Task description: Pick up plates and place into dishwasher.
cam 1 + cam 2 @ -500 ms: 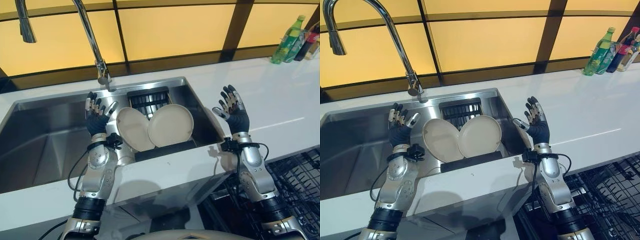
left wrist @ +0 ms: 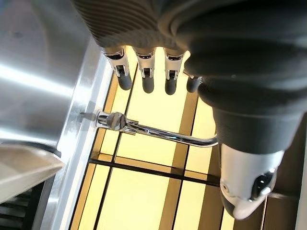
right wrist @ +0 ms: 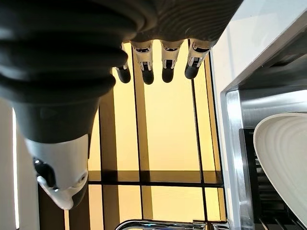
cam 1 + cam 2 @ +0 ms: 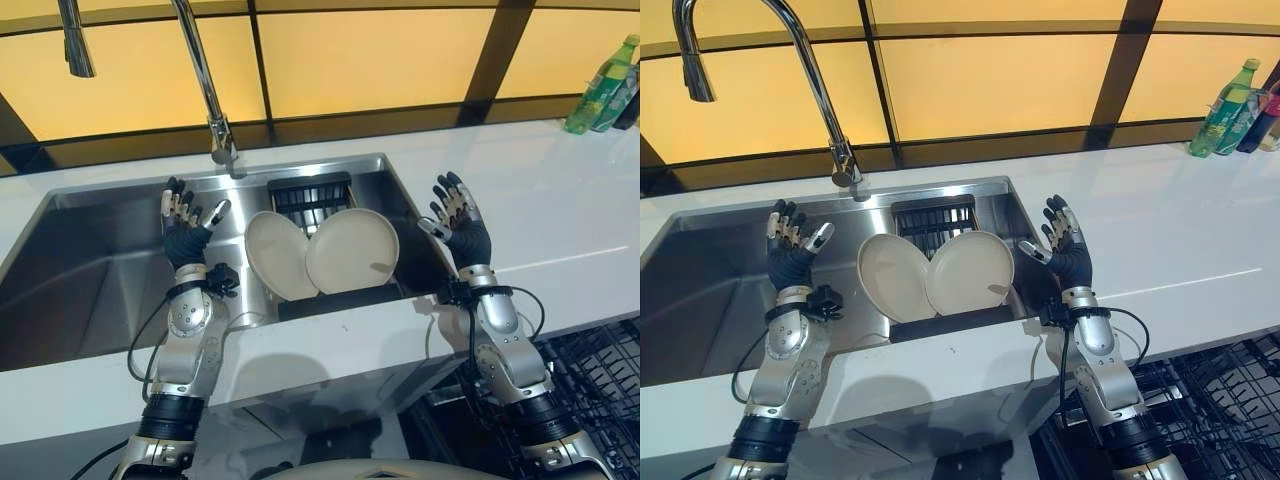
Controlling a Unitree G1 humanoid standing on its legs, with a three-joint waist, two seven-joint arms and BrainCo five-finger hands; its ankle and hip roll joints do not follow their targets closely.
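Note:
Two cream plates stand on edge in the steel sink (image 4: 90,280), leaning on a black rack: the left plate (image 4: 274,255) partly behind the right plate (image 4: 352,250). My left hand (image 4: 184,228) is raised over the sink, left of the plates, fingers straight and spread, holding nothing. My right hand (image 4: 459,222) is raised at the sink's right rim, right of the plates, also open and empty. The right plate's rim (image 3: 283,163) shows in the right wrist view, a plate edge (image 2: 24,167) in the left wrist view.
A tall curved tap (image 4: 205,80) rises behind the sink. White counter (image 4: 560,210) runs to the right, with bottles (image 4: 600,90) at its far end. The open dishwasher's black wire rack (image 4: 600,380) lies at the lower right, below the counter's front edge.
The camera has shifted, so the whole scene sits a little to the right. Both hands stay raised and open beside the plates.

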